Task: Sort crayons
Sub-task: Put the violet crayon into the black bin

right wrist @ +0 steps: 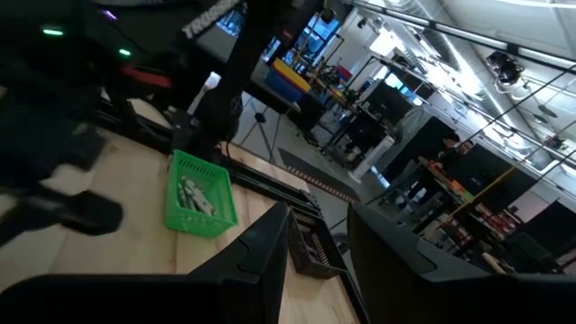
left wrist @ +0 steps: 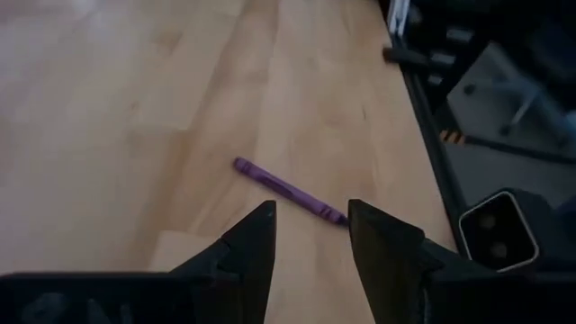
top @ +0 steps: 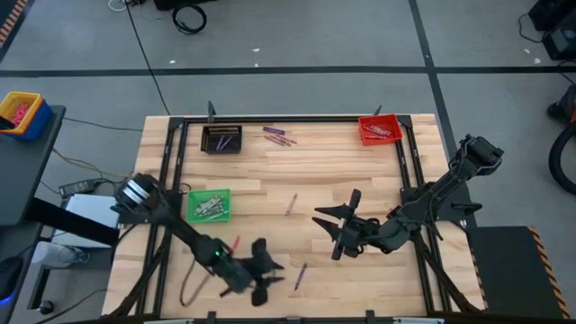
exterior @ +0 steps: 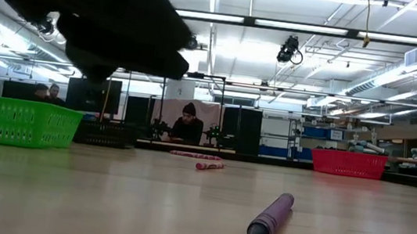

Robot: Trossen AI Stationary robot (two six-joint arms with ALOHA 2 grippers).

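While the left pincer hung with fingers apart near the surface's front edge, purple crayon just ahead on bare wood, right pincer also apart, lifted mid-surface, green bin by left rail, red bin at far right corner.

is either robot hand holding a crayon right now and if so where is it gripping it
Neither. The left hand is open and empty, above a purple crayon lying on the table. The right hand is open and empty too, raised over the table.
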